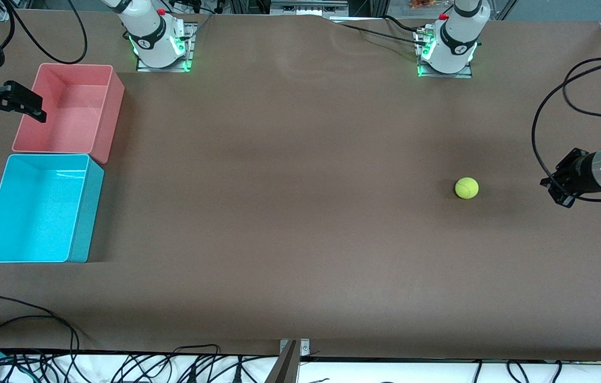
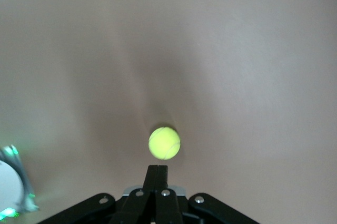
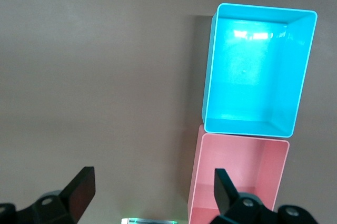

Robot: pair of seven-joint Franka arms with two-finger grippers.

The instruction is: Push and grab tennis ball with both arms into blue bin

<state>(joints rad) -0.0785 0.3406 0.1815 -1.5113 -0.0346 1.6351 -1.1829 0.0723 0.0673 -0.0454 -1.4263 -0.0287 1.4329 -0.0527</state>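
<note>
The tennis ball lies on the brown table toward the left arm's end; it also shows in the left wrist view. My left gripper is up in the air near the ball, on the side toward the table's end, with a gap between them. Its fingers are shut, empty and point at the ball. The blue bin stands empty at the right arm's end and also shows in the right wrist view. My right gripper is open and empty, up in the air over the pink bin's outer edge.
An empty pink-red bin stands against the blue bin, farther from the front camera; it shows in the right wrist view too. The arm bases stand along the table's edge farthest from the front camera. Cables hang off the edge nearest that camera.
</note>
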